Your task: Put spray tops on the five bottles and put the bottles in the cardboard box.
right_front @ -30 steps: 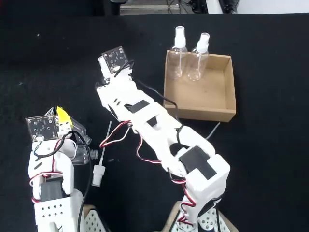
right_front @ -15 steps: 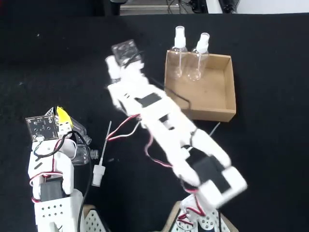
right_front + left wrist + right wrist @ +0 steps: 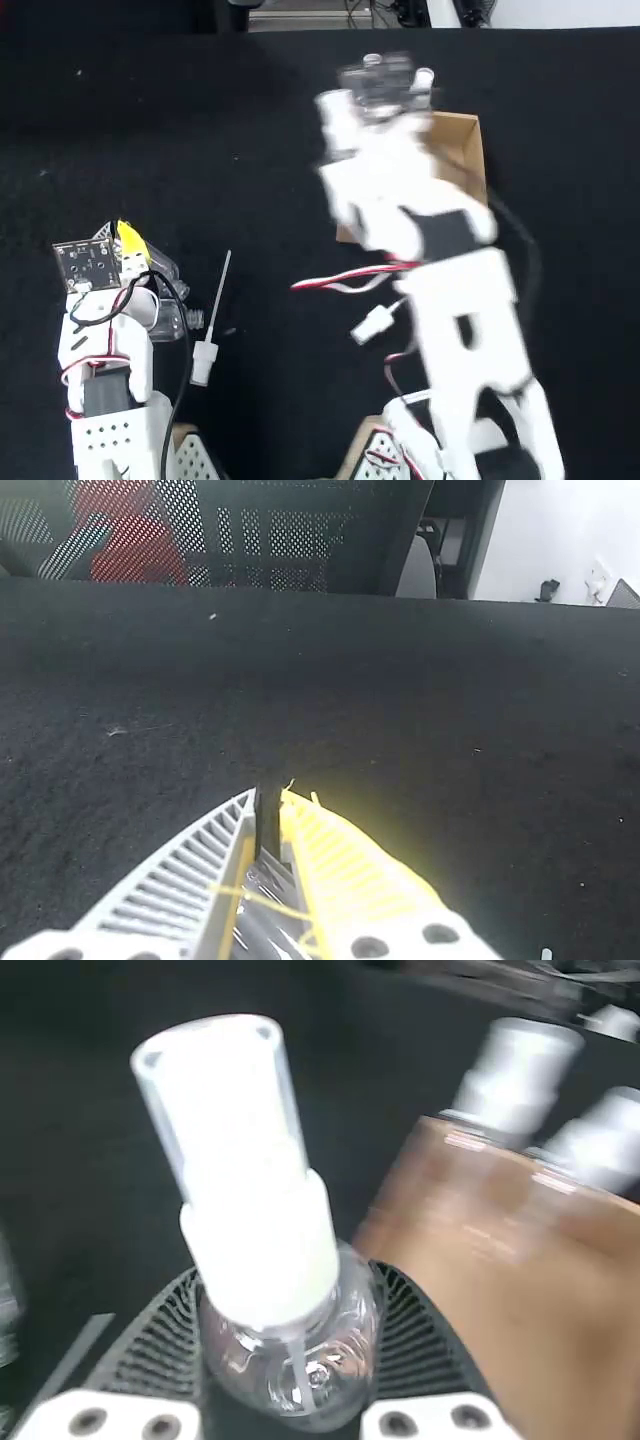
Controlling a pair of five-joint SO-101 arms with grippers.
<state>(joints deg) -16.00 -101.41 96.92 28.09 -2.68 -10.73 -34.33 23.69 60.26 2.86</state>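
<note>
Two capped clear bottles (image 3: 525, 1060) stand in the brown cardboard box (image 3: 480, 1250), the right claw (image 3: 288, 1305) grips a white-topped clear plastic bottle (image 3: 260, 1210) just beside it, and the left claw (image 3: 268, 810) is shut and empty beside an uncapped clear bottle (image 3: 172, 322), with a white tubed spray top (image 3: 204, 358) lying loose on the black tabletop (image 3: 150, 130).

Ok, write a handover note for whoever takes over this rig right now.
Right gripper: shut on a capped bottle, beside the cardboard box, not yet in it.
Left gripper: shut and empty, beside an uncapped bottle.
Done: two more capped bottles stand in the box.
Left: box the held one; fit the spray top lying on the table to the uncapped bottle; five needed in all.
</note>
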